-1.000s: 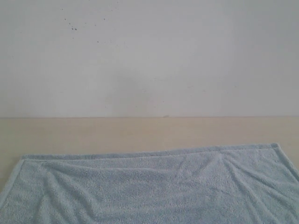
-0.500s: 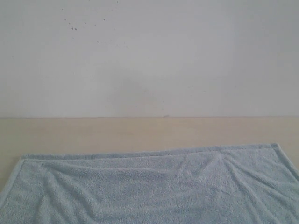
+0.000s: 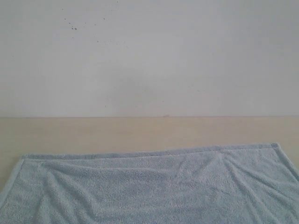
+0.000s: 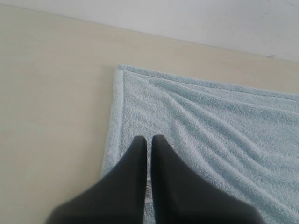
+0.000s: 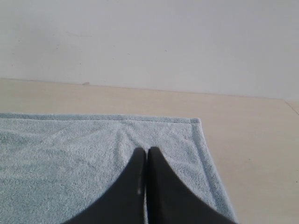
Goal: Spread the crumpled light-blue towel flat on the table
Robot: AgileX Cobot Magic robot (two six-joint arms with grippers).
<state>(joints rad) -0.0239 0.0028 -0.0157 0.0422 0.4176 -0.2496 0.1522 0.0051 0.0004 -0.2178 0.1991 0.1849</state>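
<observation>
The light-blue towel (image 3: 149,186) lies spread over the near part of the beige table (image 3: 140,130), with shallow wrinkles across it and its hemmed far edge showing. Neither gripper appears in the exterior view. In the left wrist view my left gripper (image 4: 149,137) hovers shut over the towel (image 4: 210,126) near its left hem, and a white printed tag (image 4: 149,189) shows through the slit between the fingers. In the right wrist view my right gripper (image 5: 146,149) is shut above the towel (image 5: 70,154), close to its far right corner (image 5: 195,121). Nothing is visibly pinched in either one.
A white speckled wall (image 3: 149,56) rises behind the table's far edge. Bare table (image 4: 46,116) lies left of the towel, and more bare table (image 5: 252,154) right of it. A strip of bare table runs between the towel's far hem and the wall.
The wrinkles on the towel's left half have not changed. Its outline has not moved.
</observation>
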